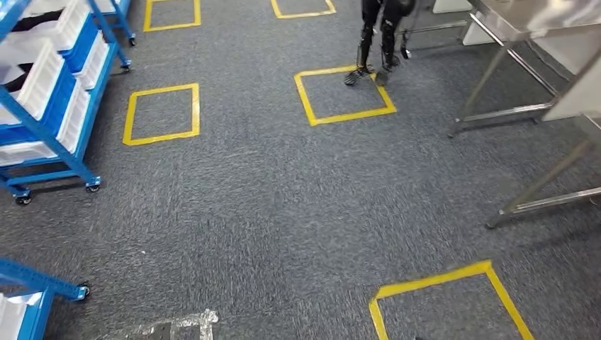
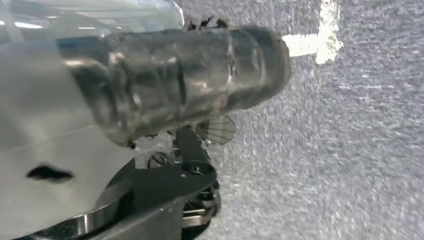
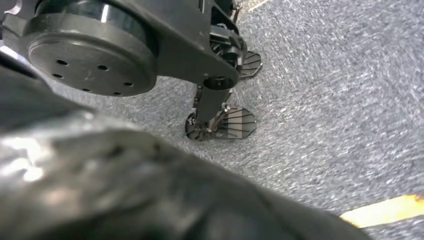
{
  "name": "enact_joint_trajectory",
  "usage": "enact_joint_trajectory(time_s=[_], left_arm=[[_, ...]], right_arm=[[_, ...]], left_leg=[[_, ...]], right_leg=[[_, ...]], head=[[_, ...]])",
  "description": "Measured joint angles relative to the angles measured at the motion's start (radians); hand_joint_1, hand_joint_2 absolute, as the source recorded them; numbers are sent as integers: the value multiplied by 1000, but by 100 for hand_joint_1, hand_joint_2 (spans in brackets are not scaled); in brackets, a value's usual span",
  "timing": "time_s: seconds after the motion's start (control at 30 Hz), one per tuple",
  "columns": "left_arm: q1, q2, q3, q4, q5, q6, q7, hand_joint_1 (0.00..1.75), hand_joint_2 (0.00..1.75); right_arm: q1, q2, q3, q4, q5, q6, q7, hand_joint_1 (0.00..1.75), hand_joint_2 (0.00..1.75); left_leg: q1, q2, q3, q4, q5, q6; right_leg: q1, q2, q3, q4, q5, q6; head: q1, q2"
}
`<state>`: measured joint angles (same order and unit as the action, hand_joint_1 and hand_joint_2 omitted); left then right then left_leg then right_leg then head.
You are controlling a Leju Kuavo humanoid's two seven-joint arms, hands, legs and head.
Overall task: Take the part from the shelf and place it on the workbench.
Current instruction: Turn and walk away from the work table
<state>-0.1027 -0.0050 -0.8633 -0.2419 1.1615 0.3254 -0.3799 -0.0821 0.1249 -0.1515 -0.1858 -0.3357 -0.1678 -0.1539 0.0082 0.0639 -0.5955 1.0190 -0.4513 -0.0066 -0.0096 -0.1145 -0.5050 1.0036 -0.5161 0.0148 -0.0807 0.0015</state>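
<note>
The left hand (image 2: pixel 175 80) is a thick, rounded shape under glossy, crinkled clear wrap with dark fingers showing through, its wrist side pale grey with one dark smudge. The right hand (image 3: pixel 125 190) is dark and shiny, blurred by closeness. Below both sit matte black leg parts: a round disc with small holes, screws, and ribbed fan-shaped feet.
</note>
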Motion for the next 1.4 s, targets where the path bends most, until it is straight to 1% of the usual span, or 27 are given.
enact_joint_trajectory(time_s=[0.07,0.13,0.2,0.23,0.27,0.3,0.33,0.37,0.43,0.5,0.57,0.63,0.7,0.77,0.8,0.87,0.9,0.93,1.0,1.07,1.13,1.2,1.27,1.3,1.33,1.37,1.4], left_arm=[[3,-1,0,0,1,0,-1,0,0],[4,-2,0,0,3,0,-1,0,0],[1,-3,0,0,6,0,-1,0,0],[0,-3,0,0,7,1,-1,0,0],[0,-3,0,0,9,1,-1,0,0],[0,-3,0,0,9,1,-1,0,0],[1,-4,0,0,10,2,-2,0,0],[2,-5,0,0,10,2,-2,0,0],[1,-10,0,0,11,3,-3,0,0],[0,-13,0,0,12,3,-3,0,0],[3,-12,0,0,12,1,-1,0,0],[6,-11,0,0,12,2,0,0,0],[4,-11,0,0,13,2,0,0,0],[3,-11,0,0,14,3,1,0,0],[3,-11,0,0,14,3,1,0,0],[4,-11,0,0,17,3,1,0,0],[4,-12,0,0,17,4,1,0,0],[3,-14,0,0,18,4,1,0,0],[0,-17,0,0,17,4,1,0,0],[0,-15,0,0,17,5,1,0,0],[1,-13,0,0,15,7,2,0,0],[0,-12,0,0,13,8,5,0,0],[-2,-12,0,0,12,8,7,0,0],[-1,-12,0,0,12,9,7,0,0],[-1,-12,0,0,12,9,8,0,0],[-1,-12,0,0,13,9,10,0,0],[-1,-12,0,0,13,10,11,0,0]], right_arm=[[-3,0,5,0,7,0,0,0,0],[-4,0,10,0,9,1,-1,0,0],[-2,0,14,0,9,1,-2,0,0],[0,-1,16,0,9,1,-2,0,0],[3,-1,18,0,9,1,-1,0,0],[4,-1,20,0,9,1,0,0,0],[5,-1,22,0,10,1,1,0,0],[5,-2,23,0,12,1,2,0,0],[4,-4,26,0,17,0,4,0,0],[2,-8,31,0,25,-2,7,0,0],[-1,-9,39,0,37,-5,12,0,0],[-1,-8,49,0,53,-7,17,0,0],[1,-9,58,0,71,-10,22,0,0],[2,-10,68,0,89,-15,29,0,0],[2,-10,74,0,101,-18,34,0,0],[2,-9,88,0,129,-26,47,0,0],[2,-11,96,0,144,-31,55,0,0],[1,-12,106,0,159,-35,62,0,0],[0,-15,131,0,182,-42,74,0,0],[-1,-15,155,-1,196,-43,81,0,0],[-3,-15,176,-2,204,-44,85,0,0],[-2,-15,193,-2,209,-44,87,0,0],[1,-15,211,-2,213,-44,90,0,0],[4,-15,218,-2,216,-45,92,0,0],[5,-15,225,-2,220,-46,94,0,0],[6,-15,230,-2,223,-47,96,0,0],[6,-15,235,-2,226,-48,97,0,0]], left_leg=[[1,-24,0,-5,2,15],[4,-46,5,-13,6,29],[2,-68,6,-16,9,39],[-1,-81,5,-16,9,42],[-5,-97,5,-15,9,44],[-8,-112,6,-15,9,45],[-11,-129,8,-15,9,45],[-13,-144,10,-14,9,45],[-15,-169,11,-14,9,44],[-12,-190,6,-14,11,39],[-10,-207,0,-16,13,31],[-14,-174,-17,16,-8,23],[-12,-113,-72,122,-64,12],[2,-83,-131,230,-102,-3],[9,-76,-140,244,-97,-11],[25,-53,-100,165,-43,-30],[30,-27,-68,105,-18,-39],[33,-7,-41,56,0,-41],[30,8,-22,24,1,-27],[24,-19,-23,28,-3,-4],[21,-44,-22,24,-1,11],[19,-67,-21,20,2,22],[12,-95,-21,19,2,29],[8,-112,-20,19,2,31],[5,-131,-18,19,1,32],[3,-148,-16,19,1,32],[4,-165,-14,19,1,33]], right_leg=[[-2,-9,9,-3,-6,12],[-7,33,-8,42,-40,20],[-6,89,-69,166,-101,19],[-4,101,-105,234,-124,17],[-2,107,-133,278,-130,13],[1,111,-145,287,-116,9],[4,116,-138,254,-83,2],[9,128,-116,190,-37,-6],[15,170,-66,57,26,-23],[20,189,-46,4,38,-32],[18,168,-35,-13,44,-37],[11,142,-15,-38,53,-42],[9,111,-4,-52,56,-44],[7,79,-2,-51,51,-43],[5,63,0,-48,47,-40],[-6,36,1,-35,34,-26],[-9,24,0,-24,24,-16],[-10,13,-3,-10,12,-5],[-8,-6,-3,6,-8,13],[-13,-20,6,5,-16,26],[-21,18,2,34,-43,33],[-21,80,-46,135,-103,29],[-13,105,-116,262,-151,18],[-8,109,-138,291,-148,11],[-4,114,-144,284,-125,4],[1,122,-132,237,-85,-4],[5,144,-109,167,-39,-12]], head=[[2,0],[5,0],[8,0],[8,0],[8,0],[8,0],[8,0],[8,0],[8,0],[8,0],[9,0],[8,0],[4,0],[2,0],[2,0],[1,0],[0,0],[0,0],[6,0],[13,0],[16,0],[20,0],[20,0],[20,0],[20,0],[20,0],[20,0]])
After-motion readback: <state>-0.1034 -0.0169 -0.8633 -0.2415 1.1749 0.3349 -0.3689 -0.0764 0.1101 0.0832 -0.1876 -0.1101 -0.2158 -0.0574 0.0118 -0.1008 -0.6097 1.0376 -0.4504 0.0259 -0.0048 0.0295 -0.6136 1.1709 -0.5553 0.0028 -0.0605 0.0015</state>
